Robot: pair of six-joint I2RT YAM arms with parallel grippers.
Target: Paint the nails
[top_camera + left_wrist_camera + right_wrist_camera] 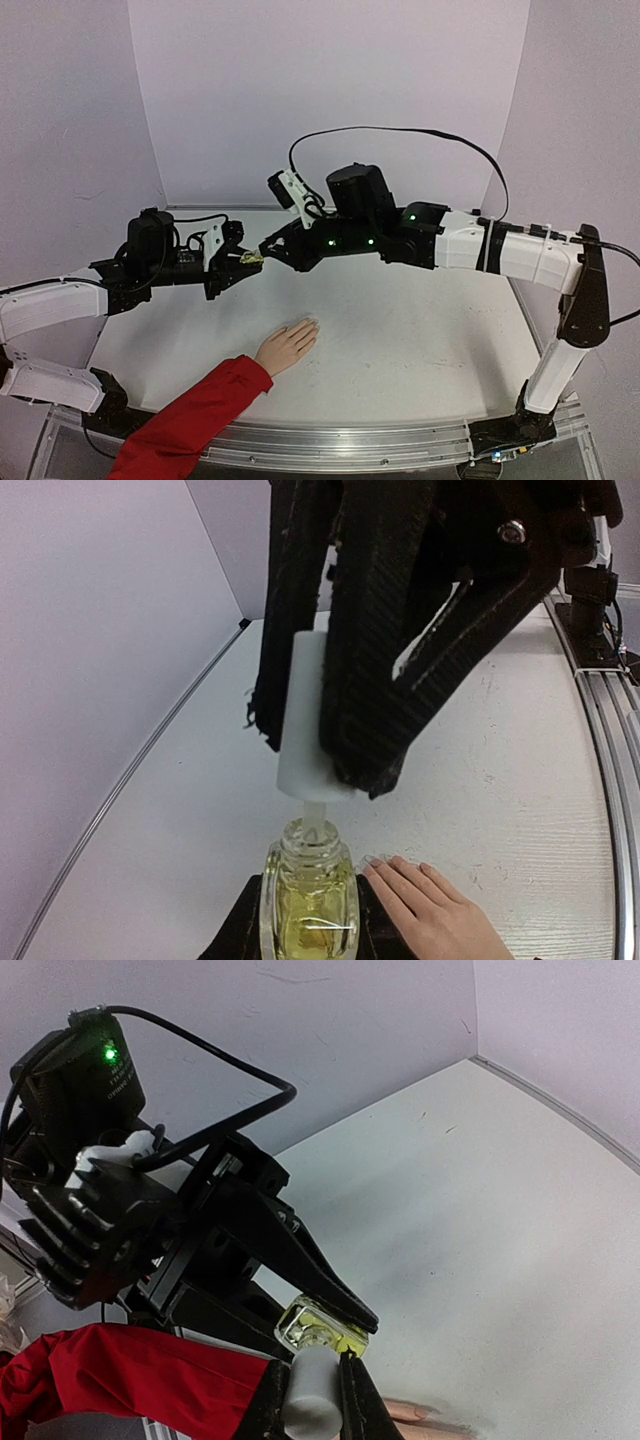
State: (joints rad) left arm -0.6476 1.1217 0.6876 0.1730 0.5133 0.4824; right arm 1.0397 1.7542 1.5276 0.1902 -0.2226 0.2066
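Item: nails [383, 861], tiny and pale, at the tips of peach-coloured fingers [295, 338] lying flat and together on the worktop [430, 340], with a red sleeve [195, 415] behind them. Location: below both hands and on the arm-base side of them, apart from either. Handling: judged hard little plates on soft, yielding tips; not things to grasp, only to stroke lightly with a wet brush, since pressure or a slip would smear onto skin. Left hand [250, 260]: closed on a small bottle [308, 905] of yellow-green liquid, held on its side above the worktop. Right hand [268, 247]: closed on the white cap [300, 710], just to the right of the bottle. A thin stem [315, 813] shows between cap and bottle neck, so the brush is judged to sit inside. The glass is likely slick and breakable. Obstruction: the left hand and its bottle sit close beside the cap and above the fingers, so the brush must pull free and pass around them to come down.
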